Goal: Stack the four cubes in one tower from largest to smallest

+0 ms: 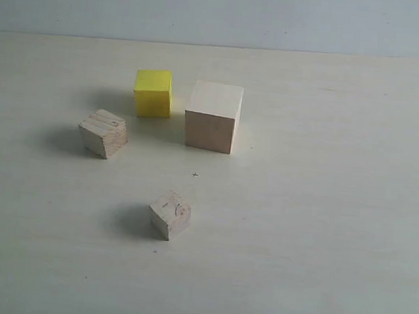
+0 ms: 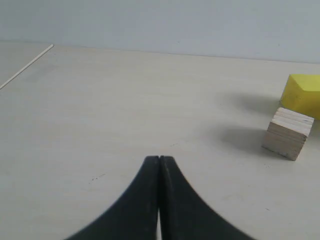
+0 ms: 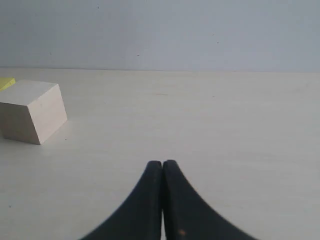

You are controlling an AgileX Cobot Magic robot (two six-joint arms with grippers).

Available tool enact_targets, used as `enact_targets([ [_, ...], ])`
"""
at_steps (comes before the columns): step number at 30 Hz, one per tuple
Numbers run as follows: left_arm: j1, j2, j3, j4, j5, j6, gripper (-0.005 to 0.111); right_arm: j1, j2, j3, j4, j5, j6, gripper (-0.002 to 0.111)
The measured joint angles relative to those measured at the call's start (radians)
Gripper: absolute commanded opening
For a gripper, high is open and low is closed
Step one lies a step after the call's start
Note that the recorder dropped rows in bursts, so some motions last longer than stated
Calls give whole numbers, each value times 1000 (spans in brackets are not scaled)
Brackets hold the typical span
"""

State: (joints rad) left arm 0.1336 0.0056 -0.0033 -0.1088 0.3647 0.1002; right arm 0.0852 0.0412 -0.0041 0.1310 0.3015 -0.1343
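Pale wood and one splash of yellow: that was all that sat on the tabletop (image 1: 323,214), four cubes scattered and none on top of another. The large pale wooden cube (image 1: 213,116) stood square toward the back. The bright yellow cube (image 1: 153,93) sat just beside it on the left, with a narrow gap between them as far as I could tell. Nearer and further left lay the smaller wooden cube (image 1: 103,133), turned a little askew. It was well apart from the smallest cube (image 1: 170,214) — the one with the knot mark on its face — which sat alone nearest the front, also turned corner-on.

Neither arm showed in the exterior view, and the wrist views suggested why. The left jaws were pressed fully together with nothing between them, well above bare tabletop, with the smaller wooden cube and the yellow one ahead and off to one side. The right jaws were likewise closed tight and empty, with the large cube ahead of them and to the side.

To my eye nothing of the tower was begun. The large cube, being the base, looked fit to be left where it stood, so the sensible first lift was the yellow cube onto it — and either pair of jaws would need to open first. The skewed small cubes would want the jaws turned to meet flat faces, or they might twist out.
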Motion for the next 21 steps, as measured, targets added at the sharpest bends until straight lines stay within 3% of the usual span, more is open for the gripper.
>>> enact_targets([
  [21,0,0,0,0,0,0,0,0,0,0,0,-55,0,0],
])
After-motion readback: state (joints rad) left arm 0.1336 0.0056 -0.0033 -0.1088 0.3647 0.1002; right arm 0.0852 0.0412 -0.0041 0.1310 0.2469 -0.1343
